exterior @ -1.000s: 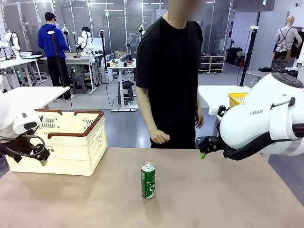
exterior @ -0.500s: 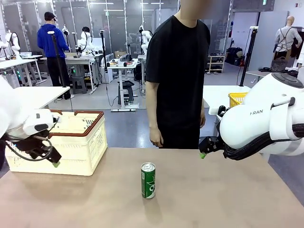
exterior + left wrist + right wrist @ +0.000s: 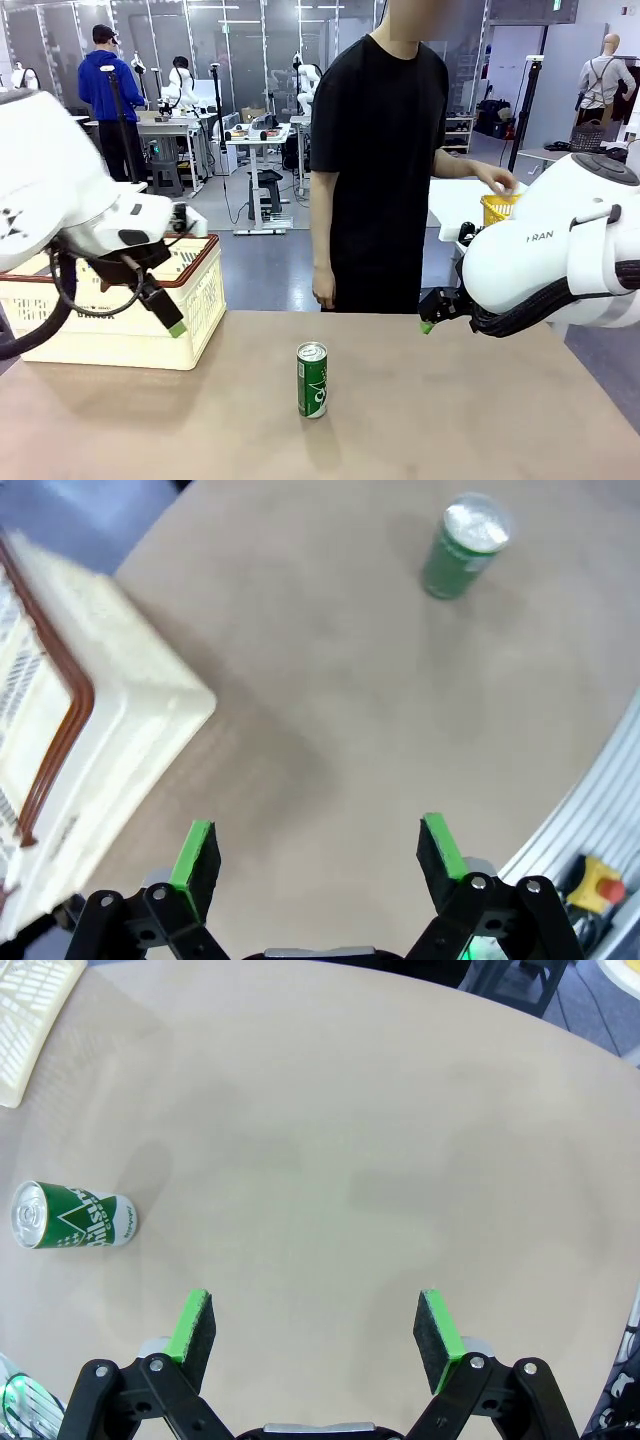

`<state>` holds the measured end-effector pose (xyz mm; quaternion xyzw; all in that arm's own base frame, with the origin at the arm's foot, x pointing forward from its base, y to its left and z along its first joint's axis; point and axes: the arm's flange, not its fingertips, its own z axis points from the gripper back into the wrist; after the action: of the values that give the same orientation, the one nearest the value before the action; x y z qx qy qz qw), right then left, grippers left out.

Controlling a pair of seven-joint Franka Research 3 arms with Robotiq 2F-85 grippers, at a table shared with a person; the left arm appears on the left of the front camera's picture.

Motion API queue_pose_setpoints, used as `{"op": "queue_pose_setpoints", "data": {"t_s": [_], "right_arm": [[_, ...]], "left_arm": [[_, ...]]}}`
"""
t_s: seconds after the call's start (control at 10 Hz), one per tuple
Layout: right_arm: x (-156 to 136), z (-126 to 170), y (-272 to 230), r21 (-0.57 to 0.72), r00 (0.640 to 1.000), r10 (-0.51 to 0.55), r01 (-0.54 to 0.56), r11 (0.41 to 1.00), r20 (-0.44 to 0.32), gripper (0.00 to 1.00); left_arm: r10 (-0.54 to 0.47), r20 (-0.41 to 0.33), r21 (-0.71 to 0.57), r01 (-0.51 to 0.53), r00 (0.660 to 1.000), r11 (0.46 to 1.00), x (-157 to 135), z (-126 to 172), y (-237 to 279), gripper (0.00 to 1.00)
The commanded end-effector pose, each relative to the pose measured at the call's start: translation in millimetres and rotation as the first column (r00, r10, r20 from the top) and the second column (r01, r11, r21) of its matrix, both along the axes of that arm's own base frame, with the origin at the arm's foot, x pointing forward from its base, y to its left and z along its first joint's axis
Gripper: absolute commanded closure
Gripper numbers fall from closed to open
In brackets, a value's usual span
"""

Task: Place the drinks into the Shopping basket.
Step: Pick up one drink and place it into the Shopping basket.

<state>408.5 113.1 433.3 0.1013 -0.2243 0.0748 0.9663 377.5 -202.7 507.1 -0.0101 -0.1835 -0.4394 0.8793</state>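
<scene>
At my remote station: left gripper [image 3: 316, 832] hangs spread wide and empty above the table [image 3: 450, 420], just beside the Shopping basket [image 3: 205, 310]. The green can [image 3: 312, 379] stands upright mid-table, well apart from both. Right gripper [image 3: 315, 1305] (likewise agape, empty) hovers at the table's right side.

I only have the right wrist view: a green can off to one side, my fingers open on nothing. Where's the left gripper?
Observer: The left gripper hangs open by the Shopping basket, at its near corner, apart from the green can.
Operator: Is that can upright?
Observer: Yes, upright near the middle of the table.
Operator: And the person?
Observer: Standing at the far side, one hand over a yellow basket beyond your right arm.
</scene>
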Motion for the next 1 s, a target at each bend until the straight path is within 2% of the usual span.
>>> {"op": "queue_pose_setpoints", "data": {"t_s": [0.0,0.2,0.3,0.4,0.9], "right_arm": [[0.3,0.0,-1.2,0.001,1.0,0.0,0.0,1.0,0.0,0.0],[0.3,0.0,-1.2,0.001,1.0,0.0,0.0,1.0,0.0,0.0],[0.3,0.0,-1.2,0.001,1.0,0.0,0.0,1.0,0.0,0.0],[0.3,0.0,-1.2,0.001,1.0,0.0,0.0,1.0,0.0,0.0],[0.3,0.0,-1.2,0.001,1.0,0.0,0.0,1.0,0.0,0.0]], "left_arm": [[-0.204,-0.051,0.075,0.208,0.978,0.975,20.9,7.4,-19.7,0.0],[-0.317,-0.059,0.108,0.322,0.946,0.941,29.1,6.8,-42.8,0.0],[-0.333,-0.032,0.146,0.334,0.942,0.931,32.7,4.7,-47.2,0.0],[-0.26,-0.037,0.086,0.263,0.965,0.961,16.7,2.0,-42.1,0.0],[-0.26,-0.037,0.086,0.263,0.965,0.961,16.7,2.0,-42.1,0.0]]}}
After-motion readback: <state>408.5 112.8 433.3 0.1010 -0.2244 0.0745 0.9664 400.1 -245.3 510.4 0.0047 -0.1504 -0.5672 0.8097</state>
